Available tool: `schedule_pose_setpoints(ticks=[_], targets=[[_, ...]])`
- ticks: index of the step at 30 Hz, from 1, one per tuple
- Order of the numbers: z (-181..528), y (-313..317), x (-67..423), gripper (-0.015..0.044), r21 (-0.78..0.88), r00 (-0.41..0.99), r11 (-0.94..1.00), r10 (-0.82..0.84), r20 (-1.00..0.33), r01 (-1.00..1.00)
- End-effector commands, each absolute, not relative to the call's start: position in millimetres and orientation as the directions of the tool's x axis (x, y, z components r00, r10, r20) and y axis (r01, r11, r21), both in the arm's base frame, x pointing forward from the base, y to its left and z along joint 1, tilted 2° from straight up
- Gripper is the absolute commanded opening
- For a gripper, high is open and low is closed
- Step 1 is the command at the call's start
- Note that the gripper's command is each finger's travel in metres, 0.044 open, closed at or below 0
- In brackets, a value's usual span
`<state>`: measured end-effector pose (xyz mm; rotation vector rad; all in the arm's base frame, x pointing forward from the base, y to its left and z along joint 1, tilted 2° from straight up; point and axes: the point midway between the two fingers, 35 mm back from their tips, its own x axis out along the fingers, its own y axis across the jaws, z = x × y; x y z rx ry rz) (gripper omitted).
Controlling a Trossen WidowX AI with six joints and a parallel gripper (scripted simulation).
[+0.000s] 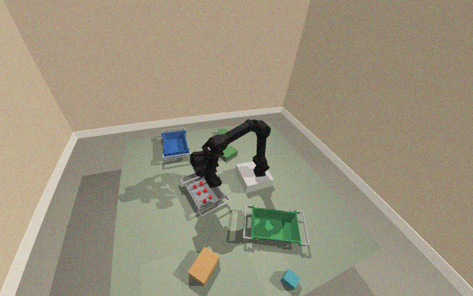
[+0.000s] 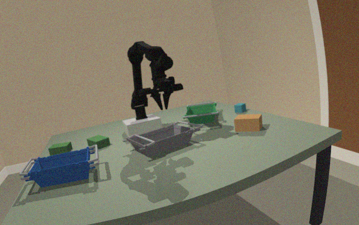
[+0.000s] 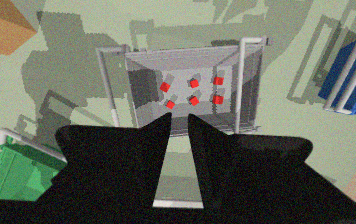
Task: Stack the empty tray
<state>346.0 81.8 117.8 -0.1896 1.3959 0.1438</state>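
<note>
My end effector (image 2: 162,108) hangs above the grey tray (image 2: 161,139), fingers nearly together and gripping nothing. The tray sits mid-tabletop (image 2: 238,159) holding red blocks (image 3: 193,91); the empty green tray (image 1: 275,225) lies near it.

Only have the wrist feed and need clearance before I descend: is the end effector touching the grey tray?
Observer: No. In the exterior view the end effector hangs above the grey tray, with open air between fingertips and rim.
Operator: Green tray at my left edge, anything in it?
Observer: Nothing. The top view shows the whole inside of the green tray, and it is bare.
Operator: And the blue one on my right?
Observer: The top view shows the blue tray bare inside too.
</note>
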Motion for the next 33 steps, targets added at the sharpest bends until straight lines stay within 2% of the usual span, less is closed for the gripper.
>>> schedule_pose_setpoints(ticks=[1,6,13,25,33], targets=[[88,146,335,0.0085,-0.002,0.073,0.956,0.020,-0.997,-0.295],[63,193,317,0.0085,0.020,-0.005,0.936,0.020,-1.000,-0.351],[58,193,318,0.0085,0.020,-0.005,0.936,0.020,-1.000,-0.351],[4,194,317,0.0085,0.020,-0.006,0.936,0.020,-1.000,-0.351],[11,190,319,0.0085,0.020,-0.006,0.936,0.019,-1.000,-0.351]])
